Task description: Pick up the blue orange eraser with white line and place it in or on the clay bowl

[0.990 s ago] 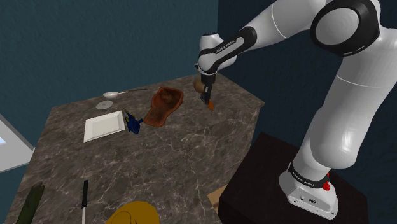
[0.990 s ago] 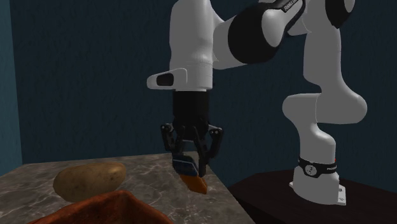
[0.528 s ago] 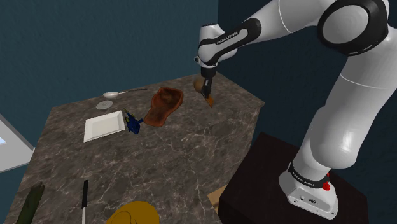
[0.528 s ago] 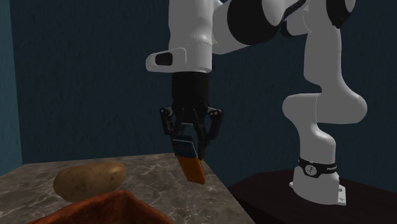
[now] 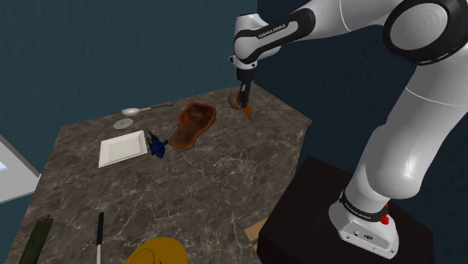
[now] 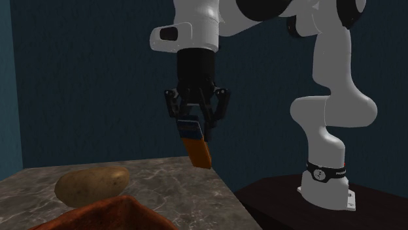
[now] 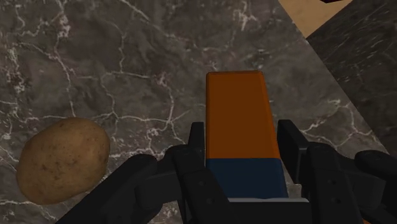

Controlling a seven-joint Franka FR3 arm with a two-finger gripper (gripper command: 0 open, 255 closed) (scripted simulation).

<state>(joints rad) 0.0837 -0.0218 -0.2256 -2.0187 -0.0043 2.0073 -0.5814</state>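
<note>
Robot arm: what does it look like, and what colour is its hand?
The smooth, rounded white robot arm has dark joints, a dark band with small lettering and a red spot near its base, and dark lettering by the wrist. Its all-black gripper ends in two chunky fingers.

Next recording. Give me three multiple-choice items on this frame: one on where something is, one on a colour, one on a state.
1. Where does the potato lie?
A. in the bowl
B. on the dark veined table
C. on the white plate

2. What colour is the free end of the eraser?
A. orange
B. green
C. white

3. How is the gripper?
A. open
B. shut on nothing
C. shut on the eraser

Key: 1 B, the potato rests on the table below the gripper. 2 A, the end sticking out is orange and the gripped end is blue. 3 C, the gripper clasps the eraser, which hangs off the table.
</note>
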